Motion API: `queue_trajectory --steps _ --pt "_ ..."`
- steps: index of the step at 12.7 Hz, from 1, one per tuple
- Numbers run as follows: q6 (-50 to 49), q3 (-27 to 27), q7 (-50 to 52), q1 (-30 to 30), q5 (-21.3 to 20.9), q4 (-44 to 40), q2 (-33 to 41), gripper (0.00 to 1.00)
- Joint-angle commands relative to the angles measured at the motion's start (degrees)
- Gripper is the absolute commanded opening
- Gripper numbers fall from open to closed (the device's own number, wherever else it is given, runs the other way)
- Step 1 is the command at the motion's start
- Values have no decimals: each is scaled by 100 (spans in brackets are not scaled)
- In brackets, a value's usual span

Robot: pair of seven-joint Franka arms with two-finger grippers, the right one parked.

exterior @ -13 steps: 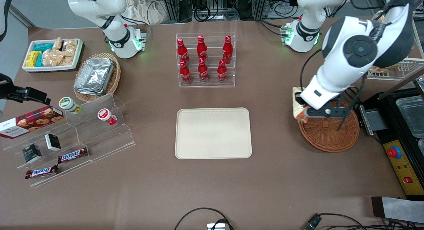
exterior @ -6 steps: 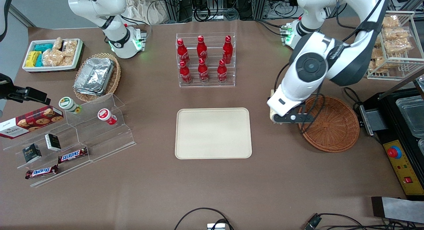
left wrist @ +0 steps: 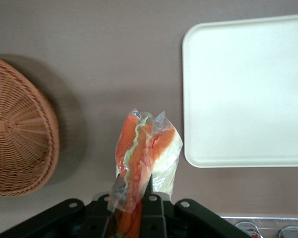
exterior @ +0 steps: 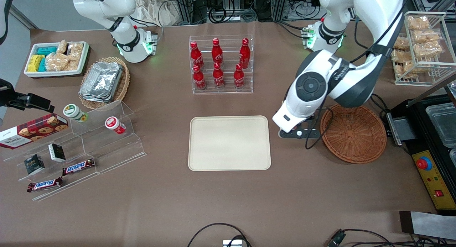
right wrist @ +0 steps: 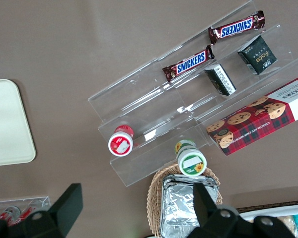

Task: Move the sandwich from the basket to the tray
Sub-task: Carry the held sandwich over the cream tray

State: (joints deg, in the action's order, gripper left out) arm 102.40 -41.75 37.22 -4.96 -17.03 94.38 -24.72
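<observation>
Sandwich [left wrist: 148, 148] pinched in the gripper [left wrist: 134, 201], over bare table between basket [exterior: 353, 133] and tray [exterior: 229, 143] | arm bent low, wrist apparently pointing down | since half a second ago, gripper shifted off basket's rim toward tray

Gripper [exterior: 298, 133] is clamped on sandwich [left wrist: 146, 153], hanging over bare counter [exterior: 295, 158] in the gap between basket [exterior: 353, 133] and tray [exterior: 229, 143]. Nothing lies on the counter in that gap. Tray surface is bare, low rim only. Bottle rack [exterior: 221, 64] stands farther from the front camera than the tray, apart from it. Acrylic step shelf [exterior: 107, 140] with cups and candy bars sits toward the parked arm's end, apart from the tray. Black machine [exterior: 427, 140] stands just beside the basket at the working arm's end. A dangling cable [exterior: 319, 133] loops next to the gripper.
</observation>
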Motion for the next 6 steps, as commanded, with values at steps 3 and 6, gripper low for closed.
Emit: queue_trajectory --steps 3,6 --pt "-80 -43 909 645 -652 -736 -893 16" --pt "-80 -43 945 768 -749 -885 -1148 16"
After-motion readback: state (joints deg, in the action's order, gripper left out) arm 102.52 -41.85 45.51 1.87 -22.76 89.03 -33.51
